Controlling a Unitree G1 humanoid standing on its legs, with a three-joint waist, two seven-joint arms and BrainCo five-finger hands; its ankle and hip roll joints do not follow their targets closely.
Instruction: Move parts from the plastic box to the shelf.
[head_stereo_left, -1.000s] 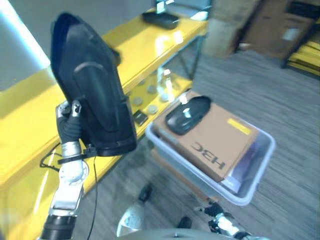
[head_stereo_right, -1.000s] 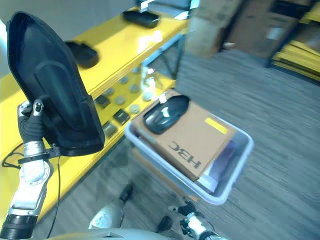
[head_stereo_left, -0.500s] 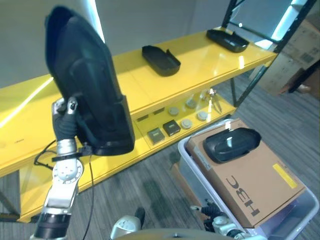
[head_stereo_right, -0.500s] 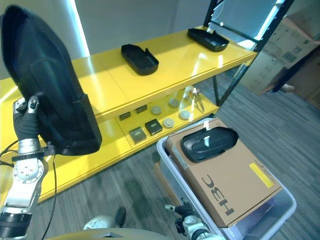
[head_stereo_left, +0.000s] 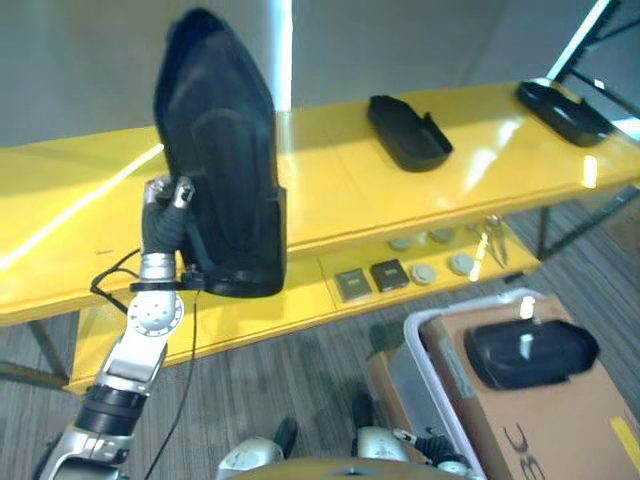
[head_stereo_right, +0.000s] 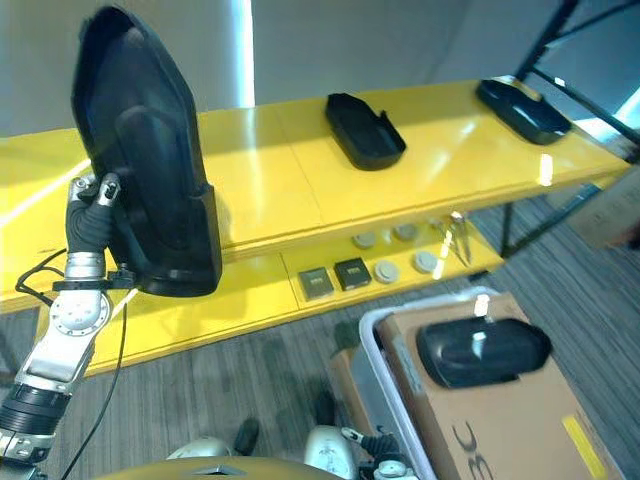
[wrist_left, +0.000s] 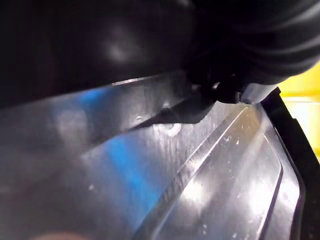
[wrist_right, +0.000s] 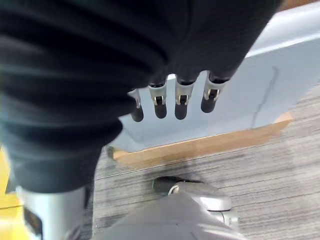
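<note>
Two black parts (head_stereo_left: 410, 131) (head_stereo_left: 563, 97) already lie on the yellow shelf (head_stereo_left: 330, 190), well beyond and to the right of the left hand (head_stereo_left: 165, 215). That hand is raised in front of the shelf with a large black part (head_stereo_left: 222, 180) standing upright against it; its fingers are closed on the part's edge, gripping it. A further part (head_stereo_left: 528, 350) rests on a cardboard box (head_stereo_left: 560, 420) in the plastic box (head_stereo_left: 415, 355). The right hand (wrist_right: 175, 97) hangs with relaxed fingers beside the plastic box. Judged progress: partway, this part unplaced.
</note>
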